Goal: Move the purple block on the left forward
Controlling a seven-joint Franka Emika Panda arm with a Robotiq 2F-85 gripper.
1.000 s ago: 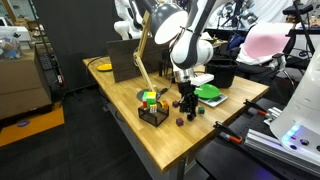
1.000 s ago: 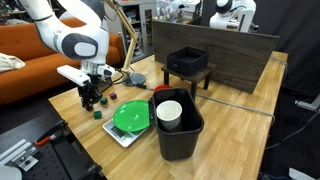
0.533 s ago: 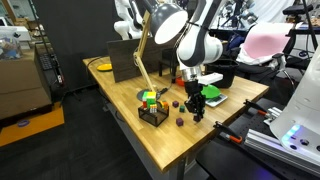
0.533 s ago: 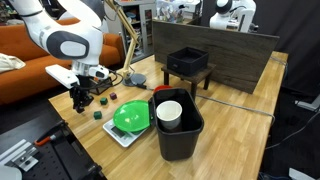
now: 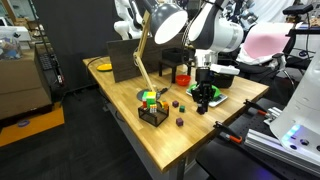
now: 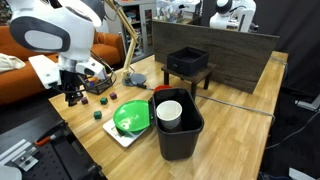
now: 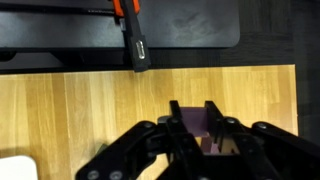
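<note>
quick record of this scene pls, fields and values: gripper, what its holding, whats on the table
gripper: gripper shut on the purple block, which shows between its fingers in the wrist view
gripper place: over the wooden table, beside the green bowl
loose items: a few small blocks on the table
black bin: black bin holds a white cup
wire basket: wire basket holds colourful items
clamp: clamp, orange-handled, at the table edge

Light honey wood with fine straight grain on the desk (image 7: 80, 110). Matte black end effector (image 7: 200, 115); the purple block (image 7: 197, 124) is a dull, even violet. Bright green bowl (image 6: 131, 117) on a white tray (image 6: 118, 137), black bin (image 6: 183, 135), white cup (image 6: 169, 111), orange-red clamp handle (image 7: 127, 8).
</note>
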